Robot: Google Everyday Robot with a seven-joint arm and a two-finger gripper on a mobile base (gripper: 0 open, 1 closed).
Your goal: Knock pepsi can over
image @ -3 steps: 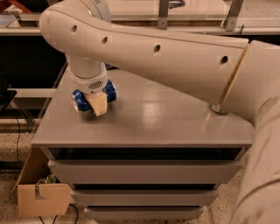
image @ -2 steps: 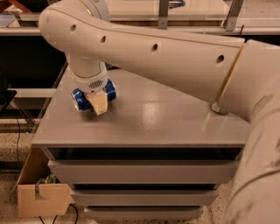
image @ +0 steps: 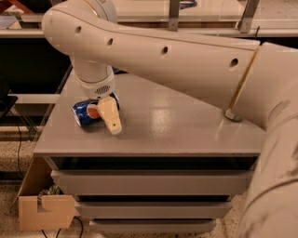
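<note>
Camera view. I see the pepsi can (image: 84, 114) lying on its side near the left edge of the surface (image: 186, 125), toward the front-left corner, with its long axis roughly along the front edge. My hand (image: 110, 117) hangs at the can's right end, touching or just beside it; it is open. The round red-white-blue logo shows, but I can read no lettering.

Grey drawer cabinet (image: 153, 182), speckled floor (image: 10, 160), cardboard box (image: 44, 213) lower left, metal shelving (image: 174, 14) behind
</note>
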